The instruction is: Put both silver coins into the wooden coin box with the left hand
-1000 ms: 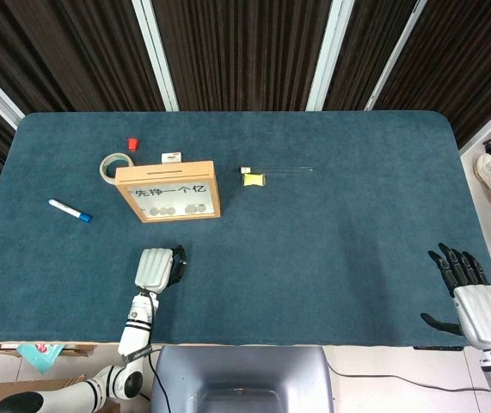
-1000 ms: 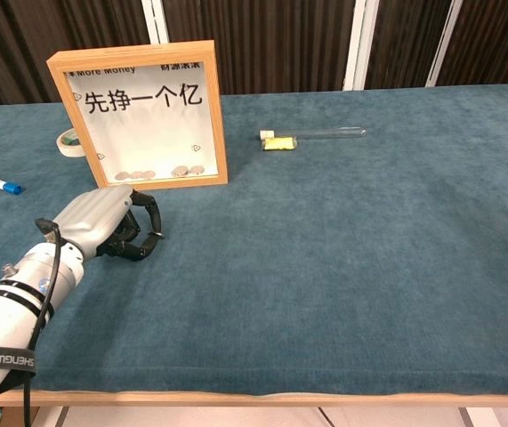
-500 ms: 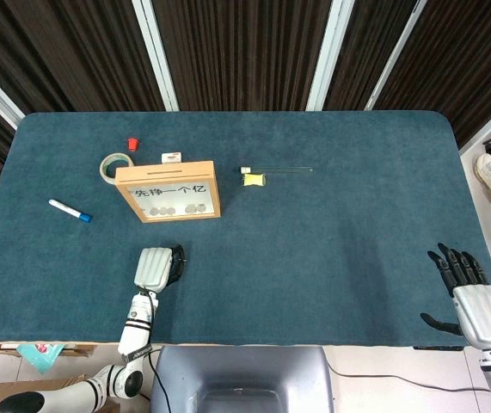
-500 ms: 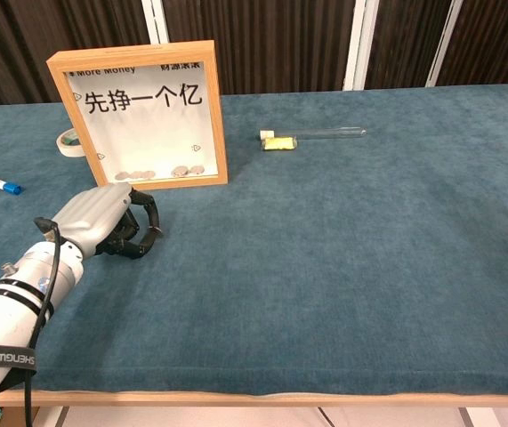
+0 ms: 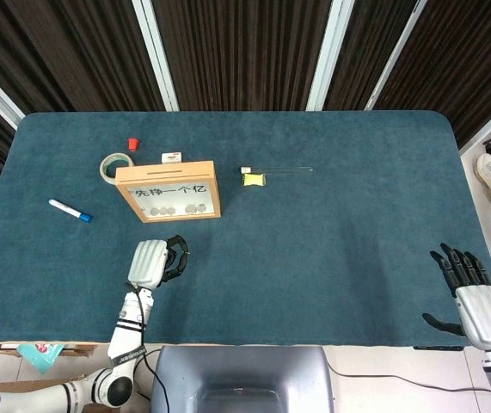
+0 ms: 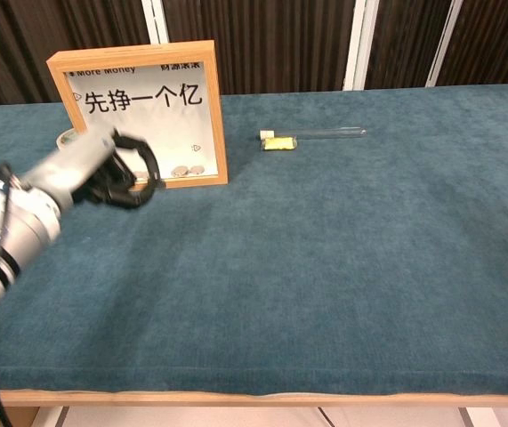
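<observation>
left robot hand (image 6: 102, 169) | fingers curled, we couldn't tell if it held a coin | right robot hand (image 5: 473, 297) empty, fingers spread, partly cut off at table's front-right corner

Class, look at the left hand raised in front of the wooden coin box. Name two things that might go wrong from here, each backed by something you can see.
1. The left hand has its fingers curled, and no coin shows in them; any coin pinched there might slip out unseen.
2. The wooden coin box stands upright right behind the hand; a nudge may tip it back toward the tape roll.
</observation>
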`<state>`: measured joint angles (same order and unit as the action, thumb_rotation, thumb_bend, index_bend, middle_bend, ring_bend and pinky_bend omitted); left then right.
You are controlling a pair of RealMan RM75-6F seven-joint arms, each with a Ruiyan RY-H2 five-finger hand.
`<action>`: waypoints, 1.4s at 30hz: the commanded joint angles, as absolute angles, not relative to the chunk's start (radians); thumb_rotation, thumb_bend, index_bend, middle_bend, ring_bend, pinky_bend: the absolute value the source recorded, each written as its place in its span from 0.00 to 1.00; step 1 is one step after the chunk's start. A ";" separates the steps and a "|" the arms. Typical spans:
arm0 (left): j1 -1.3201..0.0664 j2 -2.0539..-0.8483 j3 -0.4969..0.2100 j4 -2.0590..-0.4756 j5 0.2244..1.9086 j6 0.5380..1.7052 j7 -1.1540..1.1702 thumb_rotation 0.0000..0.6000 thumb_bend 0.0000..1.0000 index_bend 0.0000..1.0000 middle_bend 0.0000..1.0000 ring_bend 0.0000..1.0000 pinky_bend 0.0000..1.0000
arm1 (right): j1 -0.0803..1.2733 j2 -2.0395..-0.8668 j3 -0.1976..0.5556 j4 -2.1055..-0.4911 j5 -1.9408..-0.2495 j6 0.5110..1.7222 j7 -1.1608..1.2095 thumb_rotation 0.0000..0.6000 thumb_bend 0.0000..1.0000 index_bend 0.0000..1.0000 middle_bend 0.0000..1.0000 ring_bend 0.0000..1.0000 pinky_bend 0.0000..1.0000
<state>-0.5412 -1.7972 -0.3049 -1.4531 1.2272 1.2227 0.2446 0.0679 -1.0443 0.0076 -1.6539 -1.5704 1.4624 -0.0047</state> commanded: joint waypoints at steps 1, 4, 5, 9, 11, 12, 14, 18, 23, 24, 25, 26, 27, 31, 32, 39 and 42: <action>-0.519 -1.591 -0.418 -1.783 1.182 1.335 0.460 1.00 0.42 0.61 1.00 1.00 1.00 | 0.067 -1.045 0.006 -1.656 -1.575 1.464 -0.008 1.00 0.20 0.00 0.00 0.00 0.00; -0.539 -1.553 -0.484 -1.850 1.117 1.353 0.523 1.00 0.42 0.61 1.00 1.00 1.00 | 0.069 -1.047 0.004 -1.657 -1.580 1.462 -0.009 1.00 0.20 0.00 0.00 0.00 0.00; -0.546 -1.543 -0.505 -1.869 1.087 1.352 0.534 1.00 0.41 0.61 1.00 1.00 1.00 | 0.070 -1.047 0.004 -1.657 -1.580 1.461 -0.009 1.00 0.20 0.00 0.00 0.00 0.00; -0.584 -1.513 -0.592 -1.931 0.980 1.361 0.560 1.00 0.39 0.61 1.00 1.00 1.00 | 0.077 -1.051 0.004 -1.658 -1.578 1.447 -0.017 1.00 0.20 0.00 0.00 0.00 0.00; -0.613 -1.511 -0.627 -1.930 0.938 1.366 0.569 1.00 0.39 0.61 1.00 1.00 1.00 | 0.078 -1.049 0.001 -1.660 -1.581 1.444 -0.019 1.00 0.20 0.00 0.00 0.00 0.00; -0.630 -1.510 -0.646 -1.926 0.905 1.366 0.577 1.00 0.39 0.61 1.00 1.00 1.00 | 0.077 -1.048 0.001 -1.661 -1.581 1.444 -0.017 1.00 0.20 0.00 0.00 0.00 0.00; -0.657 -1.510 -0.671 -1.913 0.853 1.364 0.587 1.00 0.39 0.61 1.00 1.00 1.00 | 0.077 -1.045 0.002 -1.661 -1.576 1.445 -0.012 1.00 0.20 0.00 0.00 0.00 0.00; -0.709 -1.508 -0.713 -1.885 0.730 1.342 0.582 1.00 0.39 0.61 1.00 1.00 1.00 | 0.074 -1.036 0.007 -1.659 -1.567 1.449 0.007 1.00 0.20 0.00 0.00 0.00 0.00; -0.773 -1.513 -0.736 -1.813 0.621 1.317 0.584 1.00 0.39 0.61 1.00 1.00 1.00 | 0.068 -1.028 0.007 -1.654 -1.569 1.461 0.027 1.00 0.20 0.00 0.00 0.00 0.00; -0.789 -1.516 -0.745 -1.793 0.592 1.307 0.578 1.00 0.39 0.61 1.00 1.00 1.00 | 0.068 -1.026 0.007 -1.653 -1.570 1.462 0.032 1.00 0.20 0.00 0.00 0.00 0.00; -0.801 -1.518 -0.750 -1.777 0.574 1.301 0.573 1.00 0.39 0.61 1.00 1.00 1.00 | 0.068 -1.025 0.006 -1.653 -1.571 1.462 0.037 1.00 0.20 0.00 0.00 0.00 0.00; -0.813 -1.521 -0.753 -1.759 0.558 1.295 0.568 1.00 0.39 0.61 1.00 1.00 1.00 | 0.067 -1.024 0.006 -1.652 -1.572 1.464 0.041 1.00 0.20 0.00 0.00 0.00 0.00; -0.827 -1.526 -0.755 -1.736 0.540 1.287 0.562 1.00 0.39 0.61 1.00 1.00 1.00 | 0.066 -1.022 0.006 -1.651 -1.574 1.466 0.046 1.00 0.20 0.00 0.00 0.00 0.00; -0.870 -1.538 -0.748 -1.666 0.506 1.275 0.554 1.00 0.39 0.61 1.00 1.00 1.00 | 0.064 -1.017 0.007 -1.647 -1.574 1.471 0.064 1.00 0.20 0.00 0.00 0.00 0.00; -0.878 -1.540 -0.747 -1.654 0.499 1.273 0.551 1.00 0.39 0.61 1.00 1.00 1.00 | 0.063 -1.017 0.007 -1.646 -1.573 1.472 0.067 1.00 0.20 0.00 0.00 0.00 0.00; -0.913 -1.545 -0.724 -1.592 0.453 1.247 0.529 1.00 0.39 0.61 1.00 1.00 1.00 | 0.065 -1.016 0.009 -1.642 -1.568 1.467 0.072 1.00 0.20 0.00 0.00 0.00 0.00; -0.926 -1.555 -0.704 -1.556 0.449 1.236 0.514 1.00 0.39 0.61 1.00 1.00 1.00 | 0.068 -1.019 0.008 -1.644 -1.570 1.461 0.066 1.00 0.20 0.00 0.00 0.00 0.00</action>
<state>-0.9188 -1.5493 -0.7137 -1.5703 0.4538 1.2436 0.5222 0.0673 -1.0182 0.0082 -1.6434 -1.5695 1.4617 0.0668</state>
